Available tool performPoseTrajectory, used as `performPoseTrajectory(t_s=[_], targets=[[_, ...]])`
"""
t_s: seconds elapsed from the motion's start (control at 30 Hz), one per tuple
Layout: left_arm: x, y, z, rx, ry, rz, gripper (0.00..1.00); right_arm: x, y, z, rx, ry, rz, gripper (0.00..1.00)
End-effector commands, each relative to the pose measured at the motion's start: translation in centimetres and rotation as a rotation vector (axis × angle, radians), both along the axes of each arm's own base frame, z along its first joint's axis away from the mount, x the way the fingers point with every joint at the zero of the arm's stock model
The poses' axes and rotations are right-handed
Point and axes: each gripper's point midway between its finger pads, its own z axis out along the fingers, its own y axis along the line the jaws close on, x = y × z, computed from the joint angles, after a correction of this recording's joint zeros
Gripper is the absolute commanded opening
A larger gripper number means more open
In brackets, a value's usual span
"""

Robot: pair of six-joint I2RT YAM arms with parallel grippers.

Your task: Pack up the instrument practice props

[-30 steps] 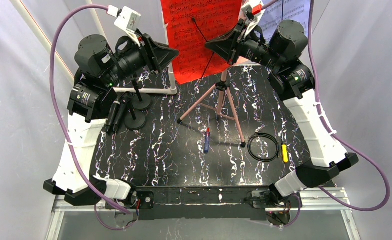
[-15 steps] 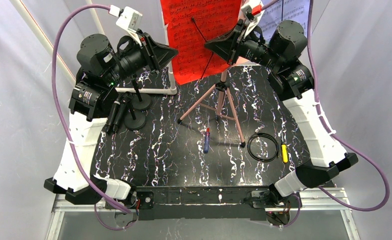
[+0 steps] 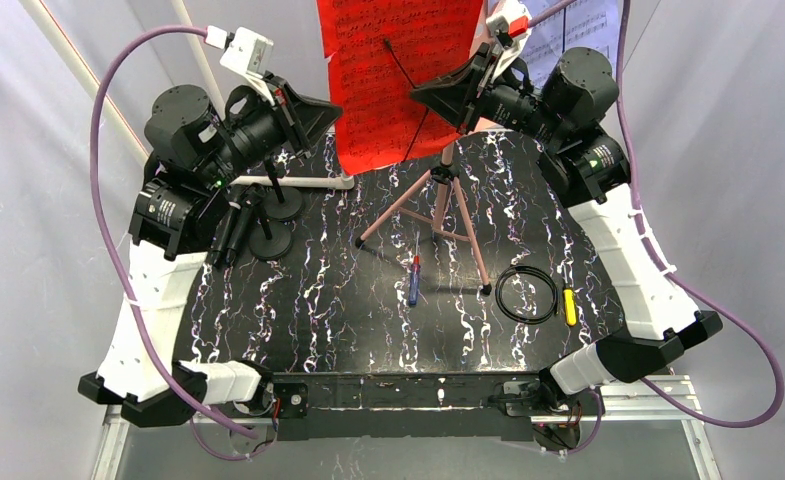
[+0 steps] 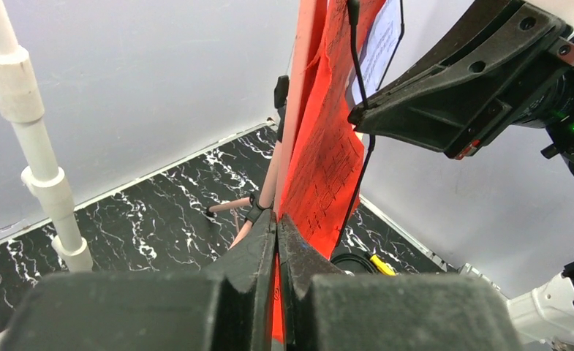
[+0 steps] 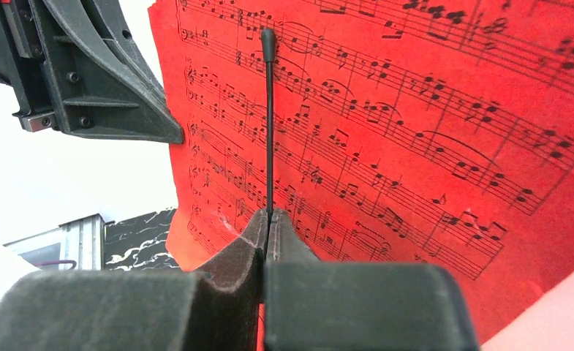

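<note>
Seen from above, the red music sheet (image 3: 398, 70) stands upright at the far edge of the worktop (image 3: 348, 300). It sits on the pink rack (image 3: 438, 205), whose tripod legs spread out just in front. The left gripper (image 3: 336, 104) meets the sheet's left edge. The right gripper (image 3: 417, 92) comes in from the right, at a thin black wire arm (image 3: 403, 62) that crosses the sheet's face. A white music sheet (image 3: 578, 25) shows at the far right. Two black microphones (image 3: 270, 240) on round bases stand far left, beside the white pipe frame (image 3: 298, 182). A black cable coil (image 3: 526, 294) lies near right of the tripod.

At the left wrist, the gripper's fingers are pressed together, pinching the left edge of the red sheet, which rises edge-on from between them.

At the right wrist, the fingers are pressed together on the wire arm, with the red sheet close behind it.
</note>
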Motion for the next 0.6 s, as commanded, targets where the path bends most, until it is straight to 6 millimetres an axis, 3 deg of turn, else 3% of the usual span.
performPoseTrajectory(t_s=[0.0, 0.1, 0.27, 0.33, 0.57], targets=[[-1.0, 1.0, 0.7, -0.010, -0.035, 0.034, 0.00, -2.1, -0.4, 2.7, 0.057, -0.073, 0.041, 0.01], [-1.2, 1.2, 0.5, -0.014, -0.040, 0.041, 0.04, -2.1, -0.4, 2.6, 0.059, -0.074, 0.044, 0.01], [-1.4, 1.0, 0.8, -0.033, -0.053, 0.023, 0.38, -2.1, -0.2, 2.5, 0.056, -0.072, 0.055, 0.01], [-1.3, 0.6, 1.1, -0.037, -0.054, 0.008, 0.45, -2.2, -0.1, 2.6, 0.057, -0.072, 0.063, 0.01], [0.0, -0.7, 1.5, -0.036, -0.039, -0.030, 0.45, -2.4, 0.0, 2.5, 0.057, -0.067, 0.075, 0.01]])
